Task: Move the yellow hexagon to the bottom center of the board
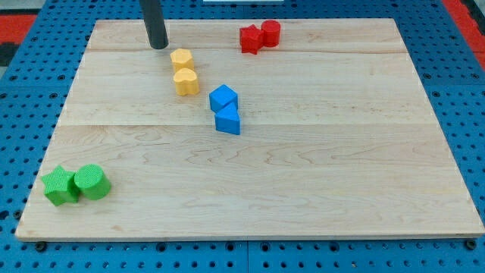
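Note:
The yellow hexagon [181,59] sits in the upper middle-left of the wooden board [303,182]. A second yellow block [186,81], rounded in outline, touches it just below. My tip [158,46] rests on the board a short way up and to the left of the yellow hexagon, apart from it.
Two blue blocks sit near the centre, one [223,98] above the other [228,120]. A red block [250,39] and a red cylinder [270,32] sit at the top. A green block [59,186] and a green cylinder [92,182] sit at the bottom left.

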